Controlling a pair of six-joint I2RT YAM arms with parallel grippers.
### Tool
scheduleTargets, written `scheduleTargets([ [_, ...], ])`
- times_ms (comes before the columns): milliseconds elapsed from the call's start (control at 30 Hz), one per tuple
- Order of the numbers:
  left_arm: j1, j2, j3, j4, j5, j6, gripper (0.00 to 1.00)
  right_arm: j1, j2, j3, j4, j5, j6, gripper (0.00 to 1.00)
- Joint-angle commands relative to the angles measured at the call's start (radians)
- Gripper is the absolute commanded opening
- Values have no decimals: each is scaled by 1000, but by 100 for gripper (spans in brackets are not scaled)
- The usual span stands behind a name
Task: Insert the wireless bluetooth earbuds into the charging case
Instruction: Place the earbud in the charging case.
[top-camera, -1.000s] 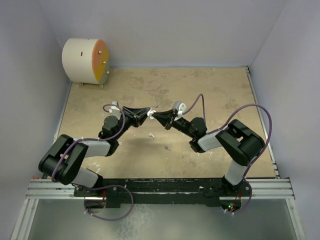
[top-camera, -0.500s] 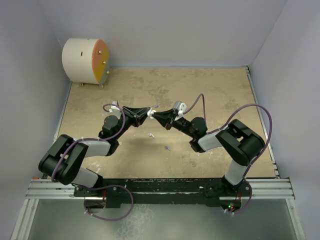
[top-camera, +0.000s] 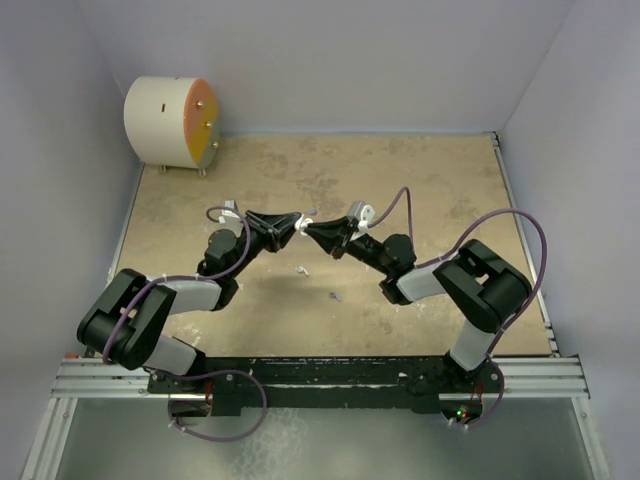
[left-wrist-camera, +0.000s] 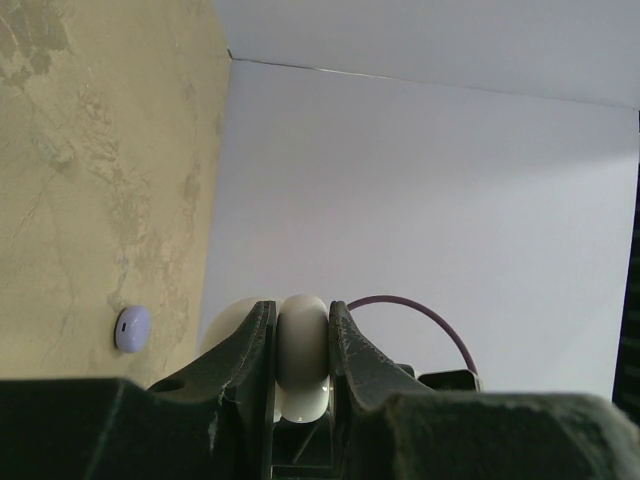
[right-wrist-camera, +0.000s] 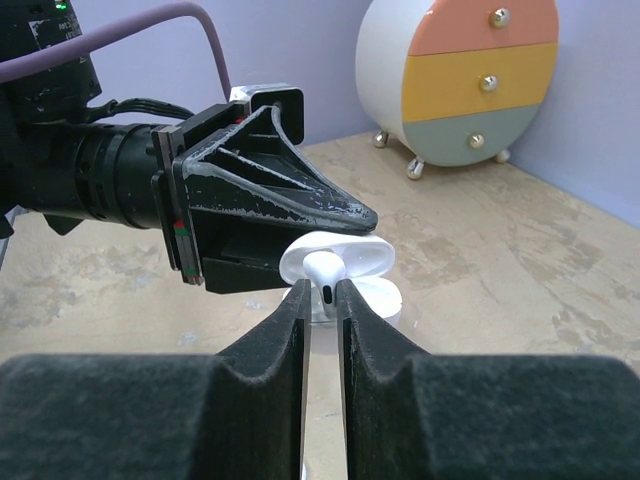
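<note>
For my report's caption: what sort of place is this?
Probably a robot test booth: plain lilac walls enclose a mottled tabletop, two arms are bolted to a metal rail, and a toy drawer cabinet sits in the corner.

This is looking like a robotics lab, set up as a closed test cell. Plain pale-lilac wall panels (top-camera: 330, 60) are boxing in a table (top-camera: 440, 170) with a mottled beige top on three sides. At the near edge an aluminium rail (top-camera: 560, 375) is carrying the bases of a left arm (top-camera: 150, 315) and a right arm (top-camera: 480, 290), both black and grey, with purple cables (right-wrist-camera: 120, 28) looping along them and a small indicator light (top-camera: 458, 412) glowing at the right base. A toy-sized round drawer chest (top-camera: 170, 122), white with orange, yellow and grey-green fronts, is standing in the far left corner.
</note>
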Motion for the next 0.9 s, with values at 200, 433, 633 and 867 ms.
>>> scheduleTargets([
  [200, -4, -22, 48, 63, -4, -18, 0, -2, -91, -49, 716, -10, 3, 21],
  [433, -1, 1, 60, 76, 1, -21, 0, -3, -250, -165, 612, 73, -44, 31],
  [633, 19, 27, 45, 131, 13, -40, 0, -3, -455, -162, 188, 213, -154, 43],
  [867, 112, 34, -21, 179, 38, -50, 0, -1, -487, 155, -696, 343, -74, 34],
])
